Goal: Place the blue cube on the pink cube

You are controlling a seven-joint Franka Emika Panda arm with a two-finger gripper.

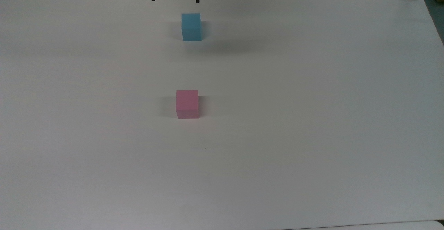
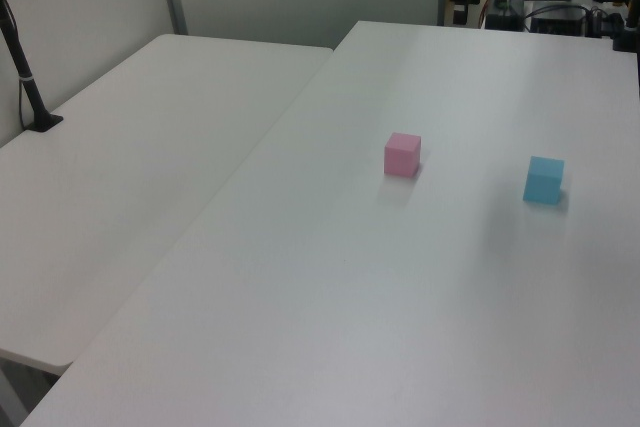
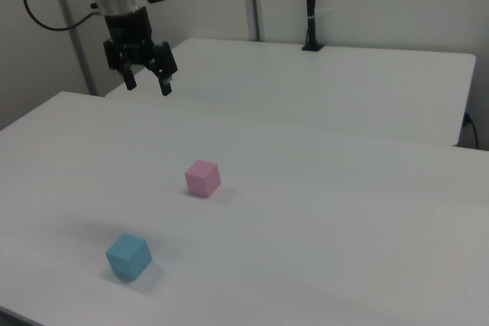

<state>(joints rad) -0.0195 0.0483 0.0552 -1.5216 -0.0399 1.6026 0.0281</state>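
Scene at the outset of the stacking task. The gripper hangs high above the white table, its two fingers spread wide and holding nothing. In the top view the fingertips show at the upper edge, just beyond the blue cube. The blue cube rests flat on the table, untouched; the pink cube sits well apart from it, nearer the middle of the table and almost directly below it in the top view. In the right view the blue cube lies nearest the camera, the pink cube beyond it. Likely hazards: a descent off-centre would let one finger strike the cube's top or push it aside; a grip along a slanted face could twist it; a misaligned release could leave it overhanging the pink cube and tipping off
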